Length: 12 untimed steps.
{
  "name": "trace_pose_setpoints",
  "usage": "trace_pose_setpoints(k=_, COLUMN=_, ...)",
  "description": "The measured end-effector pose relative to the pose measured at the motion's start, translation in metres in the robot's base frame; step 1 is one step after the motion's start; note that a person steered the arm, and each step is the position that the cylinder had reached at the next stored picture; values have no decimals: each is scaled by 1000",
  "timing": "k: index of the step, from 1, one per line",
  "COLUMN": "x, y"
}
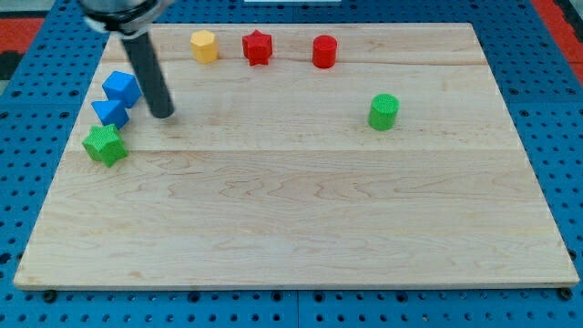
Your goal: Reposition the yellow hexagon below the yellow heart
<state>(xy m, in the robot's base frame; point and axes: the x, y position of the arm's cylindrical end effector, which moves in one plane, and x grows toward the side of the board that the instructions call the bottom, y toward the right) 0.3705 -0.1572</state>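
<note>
The yellow hexagon (204, 46) sits near the board's top edge, left of centre. No yellow heart shows in the view; the arm covers the top left corner. My tip (162, 114) rests on the board below and to the left of the hexagon, just right of the blue blocks. A red star (258, 47) stands right of the hexagon, apart from it.
A red cylinder (324, 51) stands right of the star. A green cylinder (383, 111) is at the right middle. At the left, a blue cube (121, 87), a blue triangle (110, 112) and a green star (105, 144) cluster together. The wooden board (291, 228) lies on a blue pegboard.
</note>
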Motion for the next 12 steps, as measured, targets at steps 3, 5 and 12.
trace_pose_setpoints(k=3, x=-100, y=46)
trace_pose_setpoints(k=5, x=-145, y=51)
trace_pose_setpoints(k=12, x=-114, y=-25)
